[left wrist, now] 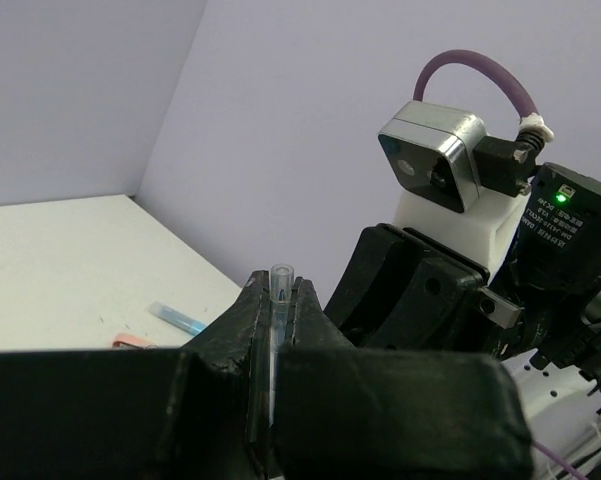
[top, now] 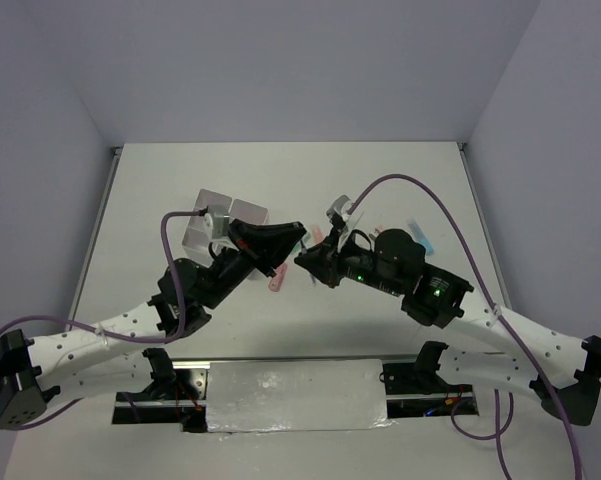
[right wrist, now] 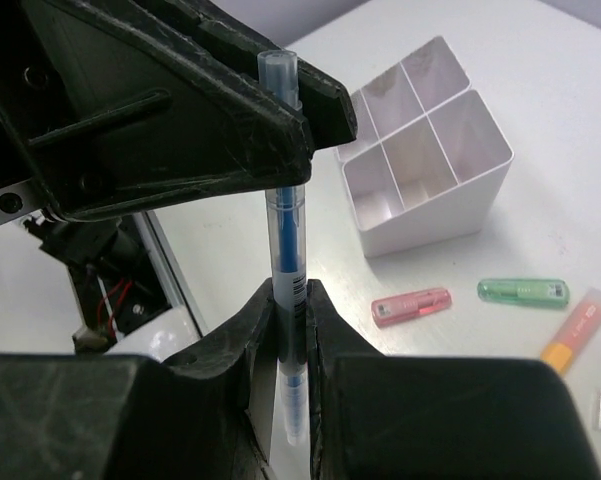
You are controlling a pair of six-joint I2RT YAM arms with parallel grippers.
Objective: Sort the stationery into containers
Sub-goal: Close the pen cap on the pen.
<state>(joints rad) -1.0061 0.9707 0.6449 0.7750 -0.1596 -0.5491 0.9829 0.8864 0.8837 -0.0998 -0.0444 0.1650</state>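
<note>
So both arms have hold of the same thing here: a clear pen (right wrist: 285, 230) with a blue core, standing roughly upright in the air between them. Our left gripper (left wrist: 277, 305) is clamped tight on its top end, with just the tip poking out above the fingers. The right gripper (right wrist: 288, 305) is pinched on it lower down, and the bottom end sticks out below.

From the top camera we can see only a small bit of the pen, because the two gripper heads meet nose to nose over the table (top: 400, 180) and hide the rest. The divided box (right wrist: 430, 225) sits on the table off behind the pen, and the left arm covers part of it from above.

Lying near the box are a pink marker (right wrist: 410, 307), a green marker (right wrist: 523, 292) beside it, and an orange and pink marker (right wrist: 577, 330) further out. A blue pen (left wrist: 177, 318) lies apart on the table too.
</note>
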